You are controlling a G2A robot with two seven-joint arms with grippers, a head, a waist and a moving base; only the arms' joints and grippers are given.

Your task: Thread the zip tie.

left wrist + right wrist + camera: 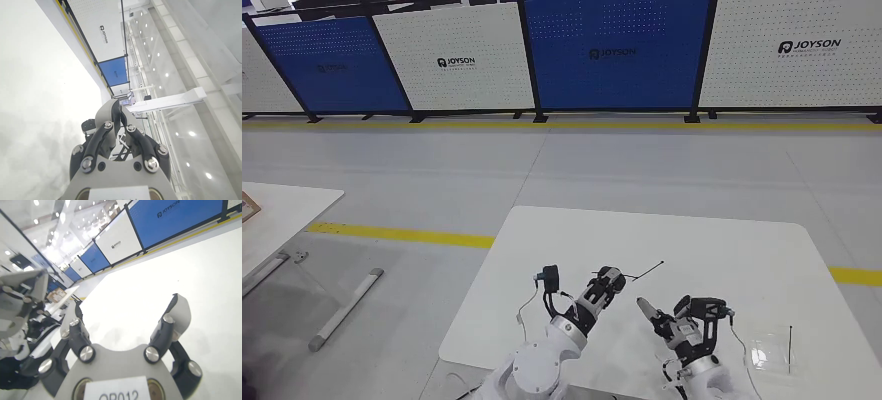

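Note:
A thin black zip tie [647, 270] sticks out over the white table [572, 240] from my left gripper [619, 278], whose fingertips [118, 110] are pressed together on one end of it. In the right wrist view the same zip tie [55, 275] juts from the left gripper [42, 275] as a dark strip. My right gripper [677, 306] sits just right of the left one near the table's front edge. It is open [126, 306], its fingers [178, 303] spread wide with nothing between them.
A second black zip tie [790, 347] lies on the table at the front right, beside a clear plastic bag [762, 355]. Blue and white pegboard fence panels [617, 50] stand across the floor behind the table.

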